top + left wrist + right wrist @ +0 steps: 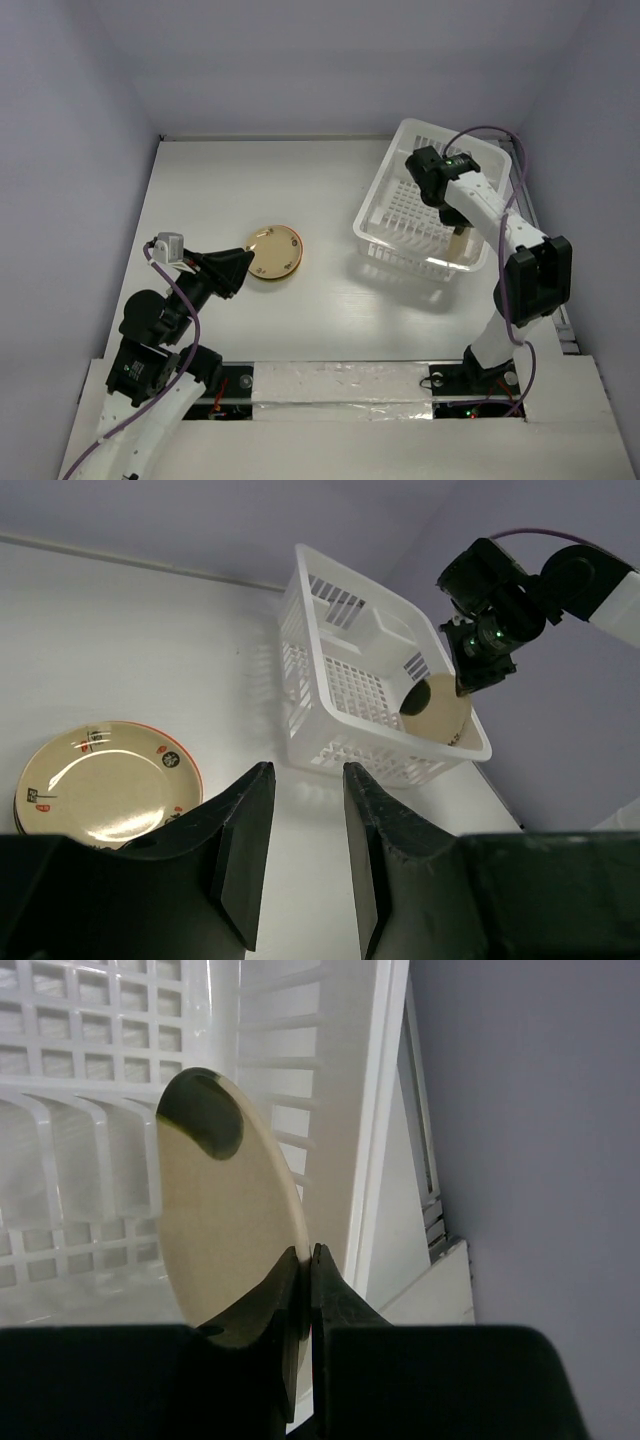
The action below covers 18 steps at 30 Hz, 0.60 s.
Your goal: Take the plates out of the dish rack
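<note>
The white dish rack (372, 208) stands at the right rear of the table. My right gripper (456, 228) reaches down into its near right corner and is shut on the rim of an upright cream plate (225, 1220) with a dark patch at its top; the jaws pinch its edge (308, 1255). That plate also shows in the left wrist view (440, 712), inside the rack (330, 742). A stack of cream plates with an orange-red rim (277, 253) lies flat mid-table. My left gripper (240, 268) is open and empty just left of the stack (100, 785).
Grey-lilac walls enclose the table on three sides; the rack's right side sits close to the right wall (530, 1160). A taped strip (340, 385) runs along the near edge between the arm bases.
</note>
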Each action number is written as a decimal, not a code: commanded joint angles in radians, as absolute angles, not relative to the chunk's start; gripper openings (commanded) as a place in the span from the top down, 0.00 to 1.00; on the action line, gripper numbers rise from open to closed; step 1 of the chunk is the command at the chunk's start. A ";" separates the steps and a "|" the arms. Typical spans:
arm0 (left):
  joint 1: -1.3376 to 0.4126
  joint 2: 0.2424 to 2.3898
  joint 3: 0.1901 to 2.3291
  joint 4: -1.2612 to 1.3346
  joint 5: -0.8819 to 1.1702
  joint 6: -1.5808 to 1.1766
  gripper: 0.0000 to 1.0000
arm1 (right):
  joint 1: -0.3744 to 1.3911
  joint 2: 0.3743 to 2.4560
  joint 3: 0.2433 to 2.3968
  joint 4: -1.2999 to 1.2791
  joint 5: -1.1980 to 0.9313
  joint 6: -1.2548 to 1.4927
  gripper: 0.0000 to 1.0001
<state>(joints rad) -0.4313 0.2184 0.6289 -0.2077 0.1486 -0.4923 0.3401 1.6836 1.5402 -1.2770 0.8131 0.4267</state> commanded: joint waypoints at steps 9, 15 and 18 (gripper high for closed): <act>-0.437 0.218 0.646 -0.175 0.147 -0.497 0.69 | 0.407 1.618 1.770 -1.390 1.009 0.509 1.00; -0.437 0.222 0.647 -0.178 0.144 -0.497 0.69 | 0.439 1.503 1.853 -1.362 0.985 0.502 1.00; -0.437 0.227 0.647 -0.179 0.140 -0.499 0.68 | 0.549 1.430 1.847 -1.245 0.875 0.465 1.00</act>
<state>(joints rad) -0.4313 0.2188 0.6289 -0.2077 0.1482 -0.4953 0.4538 1.5013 1.8198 -1.3281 0.9329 0.4778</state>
